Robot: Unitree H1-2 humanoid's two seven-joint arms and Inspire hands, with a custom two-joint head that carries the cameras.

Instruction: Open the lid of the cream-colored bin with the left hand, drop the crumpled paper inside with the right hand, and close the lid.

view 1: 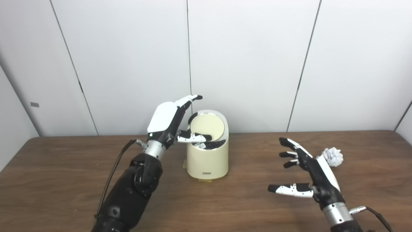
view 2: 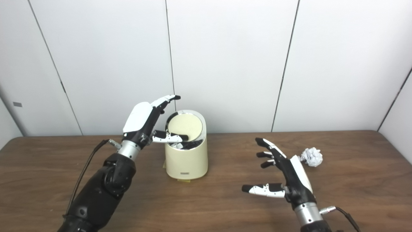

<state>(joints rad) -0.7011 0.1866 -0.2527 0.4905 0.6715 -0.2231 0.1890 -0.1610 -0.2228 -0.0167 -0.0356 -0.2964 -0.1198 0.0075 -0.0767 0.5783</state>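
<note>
Propping the lid (view 1: 206, 125) up on the cream bin (view 1: 208, 161) with an open left hand (view 1: 167, 120), crumpled paper (view 1: 333, 157) lying just behind the empty, spread right hand (view 1: 309, 170), so probably risking a lid flop if that thumb slips.

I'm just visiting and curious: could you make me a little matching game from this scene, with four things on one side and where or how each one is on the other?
Things:
1. bin lid
2. crumpled paper
3. left robot hand
4. right robot hand

States:
A. open and empty, over the table
B. tilted up, bin mouth uncovered
C. lying on the table at the far right
D. at the bin's rim, thumb across the opening

Pairs: 1-B, 2-C, 3-D, 4-A
</note>
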